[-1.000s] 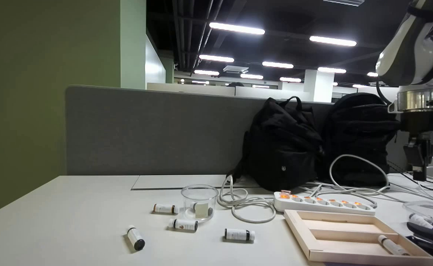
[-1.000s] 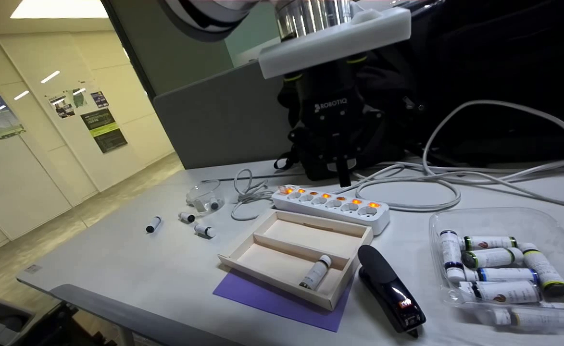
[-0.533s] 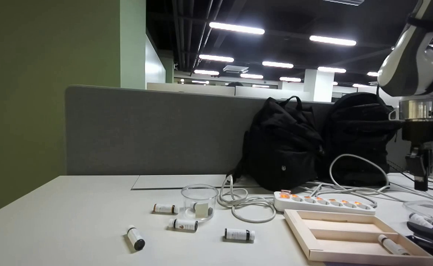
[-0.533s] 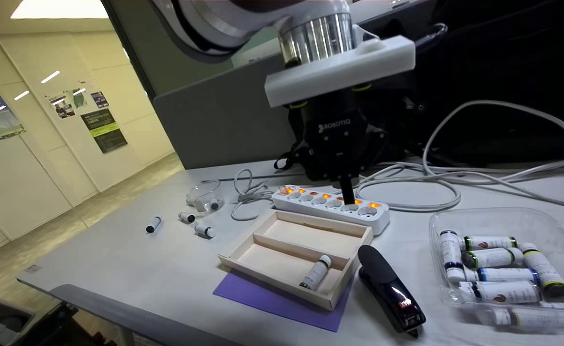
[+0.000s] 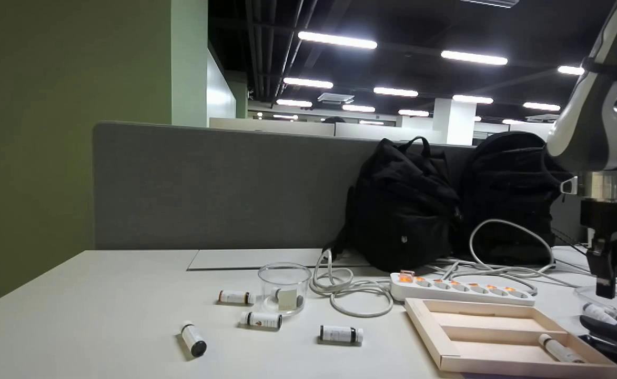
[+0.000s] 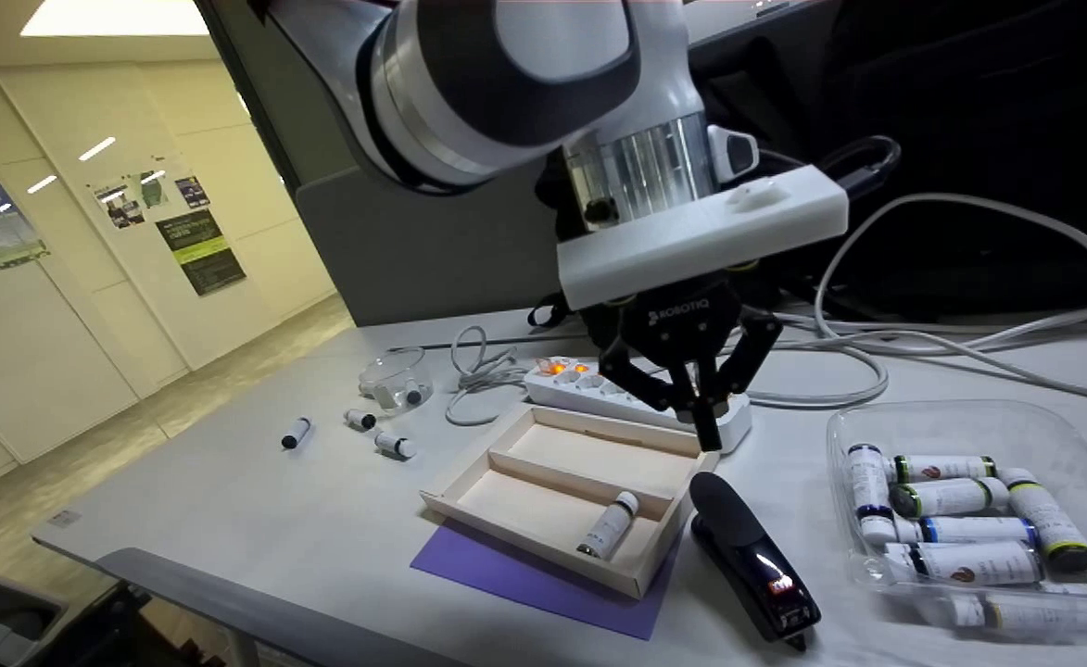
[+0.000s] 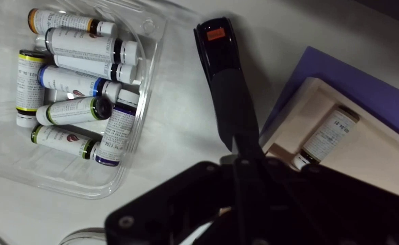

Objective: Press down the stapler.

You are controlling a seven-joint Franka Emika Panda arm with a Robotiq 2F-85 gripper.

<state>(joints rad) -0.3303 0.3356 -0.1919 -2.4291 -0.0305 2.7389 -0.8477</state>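
Firstly, one black elongated stapler, glossy at one end and matte at the other, is laid on the white tabletop, between tray and tub. It is held down by nothing; under an off-centre push it could be skidded or tipped.

Next, one black two-fingered gripper, poised near the matte end and, as judged from an exterior view, apart from it. The fingers are clenched together, with nothing seen between them. Only a narrow tip is thus offered, and contact with the rounded lever could be lost. In the wrist view the tip is lined up with the stapler's very end; if lowered uncorrected, the lever might be missed and the tabletop struck.

Next, one pale wooden rectangular tray, set partly over a flat purple sheet, its edge near the matte end; whether touching cannot be told. The edge could be clipped by a drifting descent, and the white-labelled bottle inside set rolling.

Opposite, one clear plastic tub of small bottles; it could be nudged by a skidding stapler.

Outermost, one white power strip with lit orange switches; little risk is judged there.
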